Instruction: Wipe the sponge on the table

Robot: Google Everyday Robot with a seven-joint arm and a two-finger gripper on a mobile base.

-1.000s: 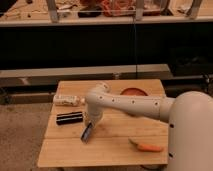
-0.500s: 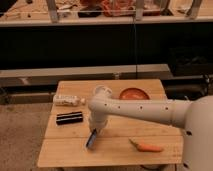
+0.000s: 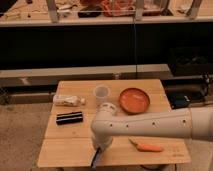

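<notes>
Camera view: the gripper (image 3: 98, 149) grips the sponge (image 3: 96, 159), now at the front edge of the table (image 3: 62, 149), having dragged it forward from mid-table. That looks like a wiping stroke, nearly out of room.

Bluish-grey sponge (image 3: 96, 159), tilted, gripped by claw (image 3: 98, 151), at light plank table (image 3: 65, 149) front edge.

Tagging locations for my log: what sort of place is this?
Likely a robotics lab or workshop: cluttered shelving behind, a plank table of props (carrot, cup), and the gripper at the sponge near the table's front edge.
</notes>
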